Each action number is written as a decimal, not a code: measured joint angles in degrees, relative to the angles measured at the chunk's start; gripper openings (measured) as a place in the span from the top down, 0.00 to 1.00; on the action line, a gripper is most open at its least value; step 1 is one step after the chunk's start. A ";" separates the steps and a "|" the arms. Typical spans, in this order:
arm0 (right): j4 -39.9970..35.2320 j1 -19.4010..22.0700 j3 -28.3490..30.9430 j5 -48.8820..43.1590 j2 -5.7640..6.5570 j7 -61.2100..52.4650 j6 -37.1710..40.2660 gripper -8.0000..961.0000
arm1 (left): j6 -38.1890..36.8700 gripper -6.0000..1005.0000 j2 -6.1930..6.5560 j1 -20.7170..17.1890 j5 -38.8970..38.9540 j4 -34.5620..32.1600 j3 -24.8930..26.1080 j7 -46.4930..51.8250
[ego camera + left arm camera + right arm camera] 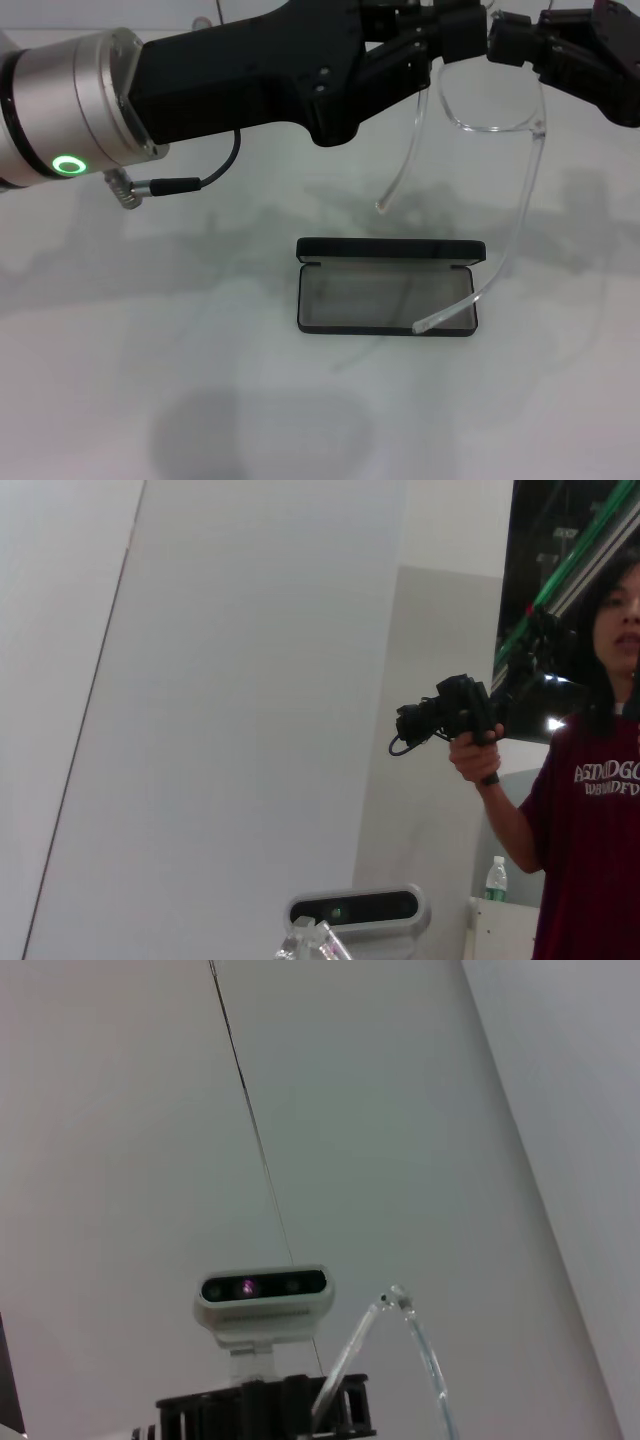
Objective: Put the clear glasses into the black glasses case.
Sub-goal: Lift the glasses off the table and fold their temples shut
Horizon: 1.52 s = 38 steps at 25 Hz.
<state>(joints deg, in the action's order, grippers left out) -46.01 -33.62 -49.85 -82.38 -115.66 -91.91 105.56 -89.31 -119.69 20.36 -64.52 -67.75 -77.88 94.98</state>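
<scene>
Shirt lettering (606,780), only "ASDADGO" partly legible

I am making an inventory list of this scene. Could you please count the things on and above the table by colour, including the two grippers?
Clear: 1, the clear glasses, held up above the table.
Black: 3, the open black glasses case on the table, the left gripper and the right gripper, both at the glasses' front.
Total: 4

One pair of clear glasses (490,110); one open black glasses case (390,285); two hands, left hand (440,40) and right hand (520,45).
</scene>
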 joint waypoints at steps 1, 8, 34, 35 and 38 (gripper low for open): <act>0.03 0.00 0.01 0.03 0.01 -0.05 0.15 0.94 | -0.01 0.89 -0.03 0.04 0.06 0.25 0.01 -0.55; 1.10 -0.27 0.02 0.12 -0.03 -0.19 1.07 0.94 | -0.10 0.89 -0.08 0.19 1.78 1.60 0.01 -2.83; 4.56 -0.36 -0.33 2.94 -0.18 1.57 2.94 0.94 | -5.88 0.89 -0.10 3.02 6.19 10.24 -1.53 -7.00; 4.58 -0.35 -0.39 3.07 -0.20 1.57 3.01 0.94 | -5.75 0.89 -0.10 3.04 6.19 10.43 -1.52 -7.24; 4.62 -0.29 -0.45 3.21 -0.21 1.52 3.14 0.94 | -5.00 0.89 -0.10 3.10 6.14 10.76 -1.49 -7.69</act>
<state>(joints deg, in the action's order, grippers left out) -41.38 -33.91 -50.30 -79.18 -115.88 -90.39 108.71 -94.31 -119.79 23.46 -58.39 -56.99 -79.37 87.30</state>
